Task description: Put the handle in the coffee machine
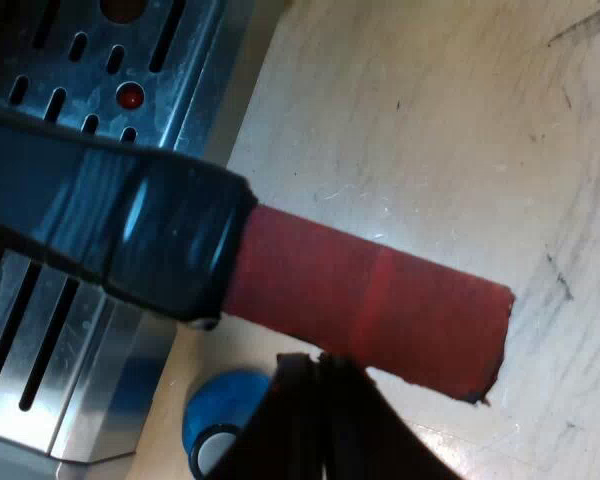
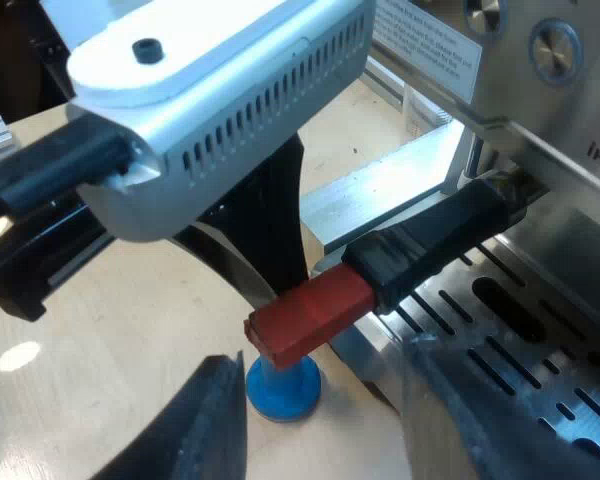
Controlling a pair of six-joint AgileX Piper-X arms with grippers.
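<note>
Pale scuffed tabletop (image 1: 430, 120) carries the espresso machine (image 2: 540, 90). Your handle (image 2: 440, 235) runs from under the machine's front out over the drip tray (image 2: 540, 330), its red end (image 1: 380, 305) toward roughly six o'clock if the machine's face is twelve. Your left gripper (image 1: 323, 375) has its fingers pressed together at the red end. Your right gripper (image 2: 320, 400) gapes wide, holding nothing, near a blue tamper (image 2: 280, 385).

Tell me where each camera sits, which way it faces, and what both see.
Left wrist view: on my left arm, looking down on the red-ended handle over the table and drip tray; my left gripper, shut, is at it.
Right wrist view: on my right arm, facing the machine front; my open right gripper is near.
Both see: handle, blue tamper, drip tray.
</note>
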